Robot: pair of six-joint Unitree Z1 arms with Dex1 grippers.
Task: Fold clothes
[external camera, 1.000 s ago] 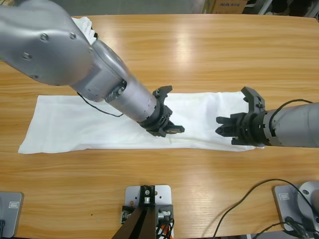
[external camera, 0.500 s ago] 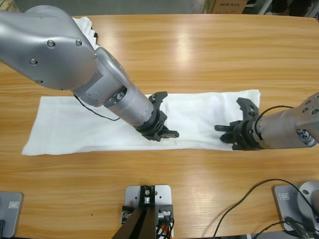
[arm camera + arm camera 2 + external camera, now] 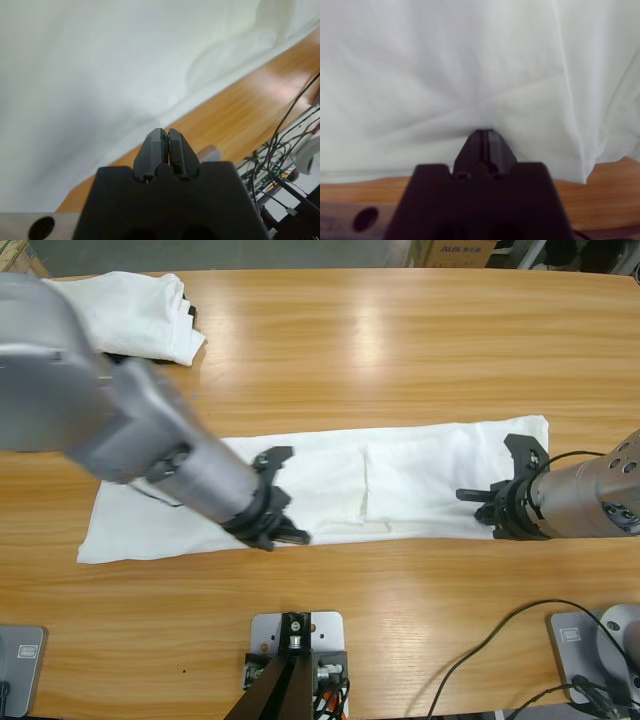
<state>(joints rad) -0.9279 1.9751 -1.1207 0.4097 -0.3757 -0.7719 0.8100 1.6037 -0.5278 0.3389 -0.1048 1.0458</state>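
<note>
A white T-shirt [image 3: 330,495], folded into a long strip, lies across the middle of the wooden table [image 3: 400,340]. The left gripper [image 3: 280,532] and right gripper [image 3: 490,510], jaws shut, are over it. Another white garment [image 3: 135,312] sits at the far left corner.

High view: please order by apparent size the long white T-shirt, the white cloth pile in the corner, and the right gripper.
1. Long white T-shirt, clearly largest.
2. White cloth pile.
3. Right gripper, smallest; it may sit slightly nearer the camera.
</note>
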